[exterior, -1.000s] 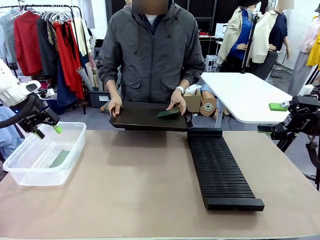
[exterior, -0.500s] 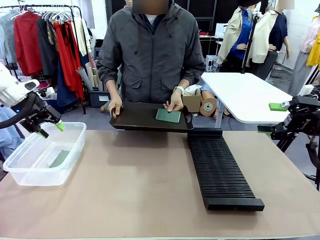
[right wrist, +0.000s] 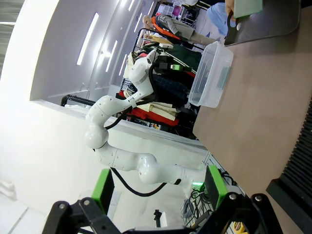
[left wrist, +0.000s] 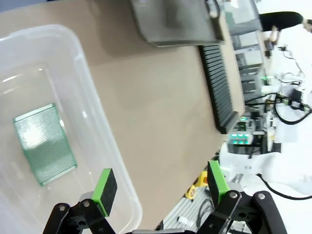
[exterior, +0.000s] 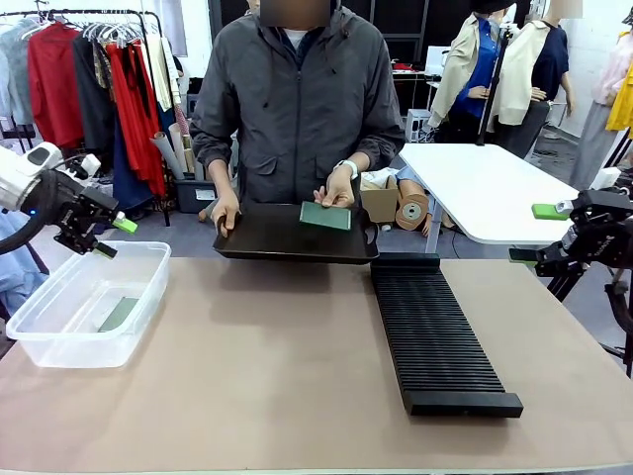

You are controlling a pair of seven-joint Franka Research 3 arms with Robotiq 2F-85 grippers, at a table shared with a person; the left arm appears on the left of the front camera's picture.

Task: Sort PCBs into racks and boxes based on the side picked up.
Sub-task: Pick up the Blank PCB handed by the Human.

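The left pincer [exterior: 114,237] hangs open and empty, just over the far rim of the clear, shallow plastic tub [exterior: 61,348]. One thin green circuit board [exterior: 119,314] lies flat on the bottom of this tub. The right pincer [exterior: 536,233] is open also and holds nothing, off the right side of the beige desk [exterior: 247,376]. The person's hand [exterior: 337,190] holds a second green circuit board [exterior: 325,216] over the flat black tray [exterior: 267,237]. The long black ribbed rack [exterior: 435,336] lies on the desk, right of the middle.
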